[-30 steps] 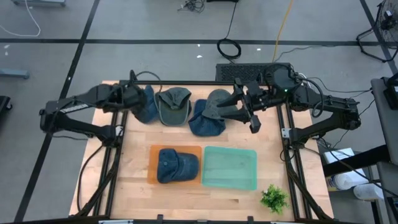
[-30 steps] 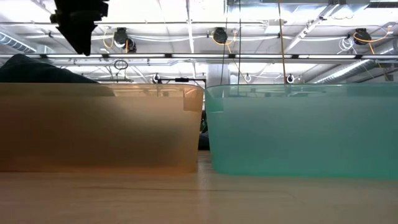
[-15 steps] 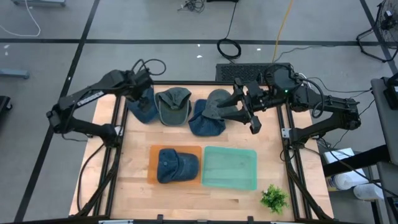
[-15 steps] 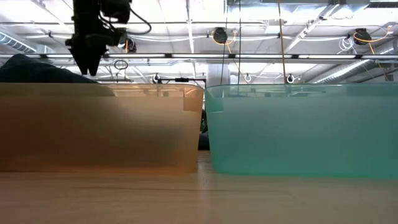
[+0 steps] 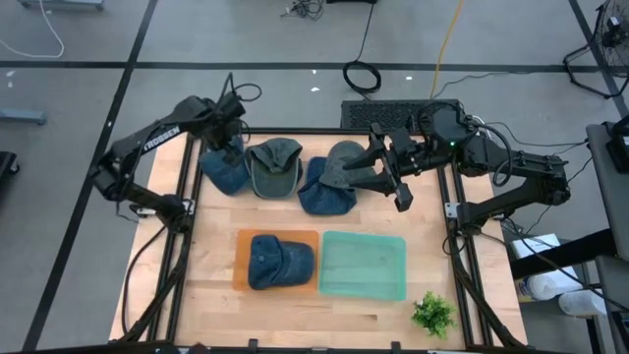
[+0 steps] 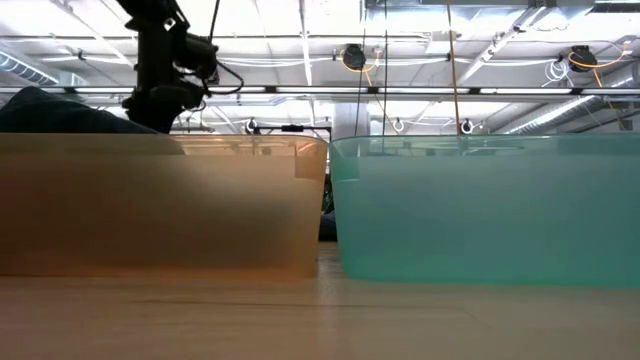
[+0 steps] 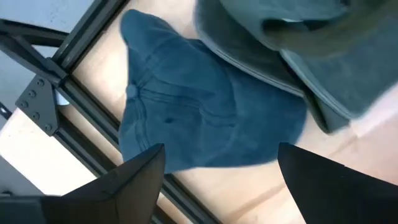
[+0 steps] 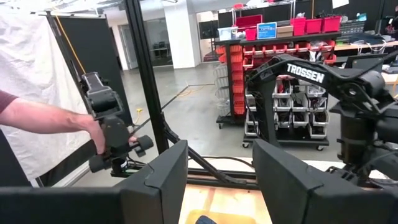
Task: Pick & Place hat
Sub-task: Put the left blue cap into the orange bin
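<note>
Over at the far-left corner of the desk [image 5: 211,295], the left hand [image 5: 224,147] hung right above the blue hat [image 5: 224,172], fingers spread wide with the cap showing between them in the wrist view, nothing pinched. That hat lay tight against the black frame rail [image 5: 184,197] along the desk's left edge, so little room on that side. Just beside it sat the green hat [image 5: 274,165], its brim overlapping the blue one's edge, then a second blue hat [image 5: 322,192] and a grey hat [image 5: 344,160], the row packed close along the back edge. Nearer the front, the orange bin [image 5: 241,270] held another blue hat [image 5: 280,262], touching the empty teal bin [image 5: 364,265] at its side. The right hand [image 5: 398,182] waited over the grey hat's side, fingers parted, holding nothing. A small plant [image 5: 432,313] stood at the front-right corner, with bare wood around the bins
</note>
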Motion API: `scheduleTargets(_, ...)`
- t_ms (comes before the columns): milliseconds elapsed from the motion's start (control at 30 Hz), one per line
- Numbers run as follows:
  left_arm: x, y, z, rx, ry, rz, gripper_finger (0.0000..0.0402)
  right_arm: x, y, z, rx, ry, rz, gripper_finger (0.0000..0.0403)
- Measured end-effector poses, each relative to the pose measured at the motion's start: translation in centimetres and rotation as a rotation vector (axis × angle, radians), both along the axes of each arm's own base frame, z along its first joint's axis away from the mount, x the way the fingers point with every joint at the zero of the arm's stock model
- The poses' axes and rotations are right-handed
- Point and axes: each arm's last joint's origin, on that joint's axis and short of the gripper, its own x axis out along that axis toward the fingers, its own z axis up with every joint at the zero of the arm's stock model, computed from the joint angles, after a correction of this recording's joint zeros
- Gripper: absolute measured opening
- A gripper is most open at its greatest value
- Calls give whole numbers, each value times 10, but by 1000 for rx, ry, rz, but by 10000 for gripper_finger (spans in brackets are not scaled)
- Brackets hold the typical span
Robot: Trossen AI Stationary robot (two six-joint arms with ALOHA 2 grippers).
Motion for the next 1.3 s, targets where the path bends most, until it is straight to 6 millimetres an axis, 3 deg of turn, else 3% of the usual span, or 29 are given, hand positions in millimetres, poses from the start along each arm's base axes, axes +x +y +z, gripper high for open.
scheduleTargets(267, -8, 18, -31, -56, 10, 71, 321, 0, 0, 0, -9, -2, 0, 171)
scheduleTargets(767, -18, 2, -102, -151, -7, 21, 313, 0, 0, -1, -33, 1, 2, 171)
scheduleTargets(1067, -20, 0, -111, -137, -18, -3, 304, 0, 0, -1, -33, 1, 1, 171)
scheduleTargets(1300, -19, 0, -111, -139, -21, -7, 222, 0, 0, -1, -34, 0, 1, 171)
